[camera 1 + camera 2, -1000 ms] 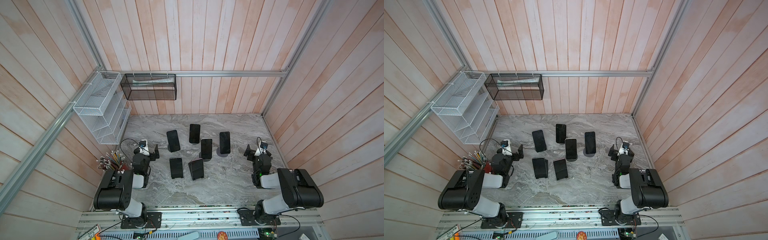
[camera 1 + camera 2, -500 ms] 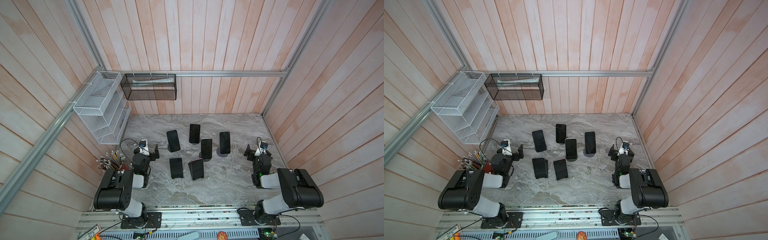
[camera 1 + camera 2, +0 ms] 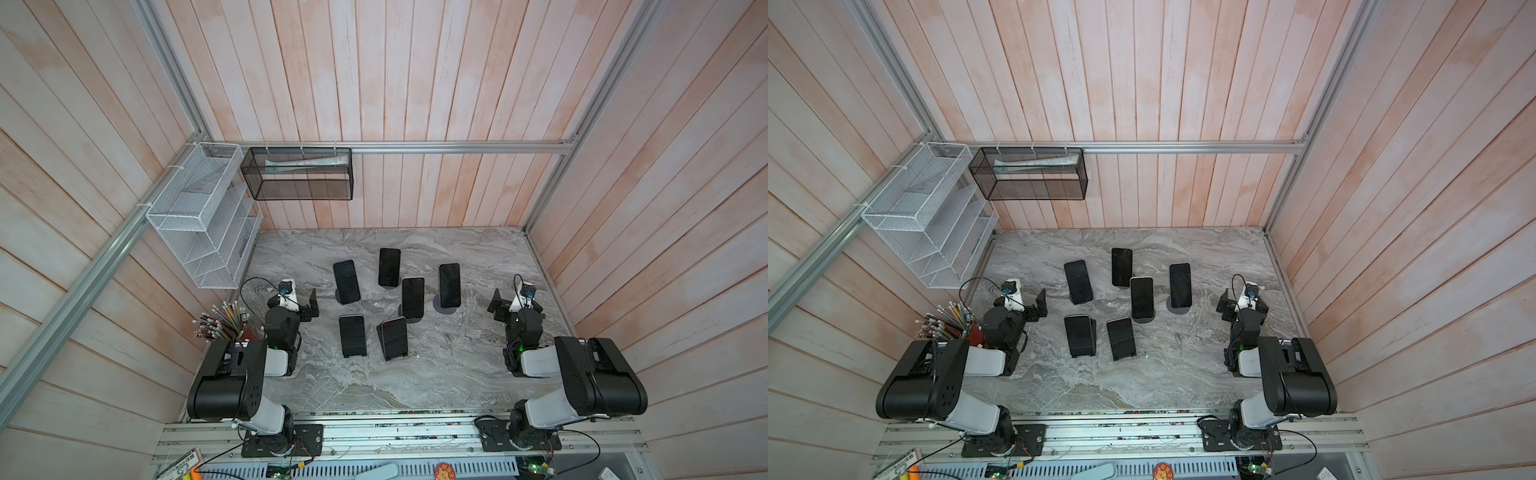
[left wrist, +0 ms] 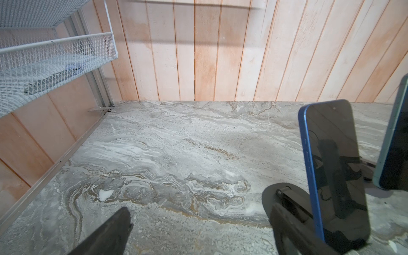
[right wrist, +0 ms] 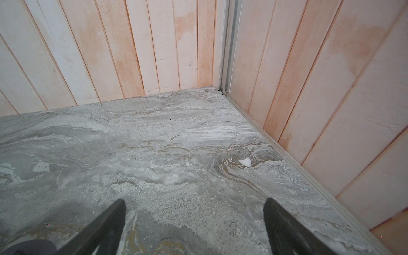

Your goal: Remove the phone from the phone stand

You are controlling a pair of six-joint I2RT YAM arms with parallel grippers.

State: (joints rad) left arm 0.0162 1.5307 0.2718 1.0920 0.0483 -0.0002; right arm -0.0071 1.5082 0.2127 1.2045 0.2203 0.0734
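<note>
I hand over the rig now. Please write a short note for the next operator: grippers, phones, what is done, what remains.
The left gripper is open and empty, beside the blue phone, which leans on its black stand.
The right gripper is open and empty, by the right wall, away from all phones.
Five other phones are propped up on the table.
Done: nothing; no phone is lifted.
Left: grasp a phone, lift it off its stand, probably the blue one with the left arm.
</note>
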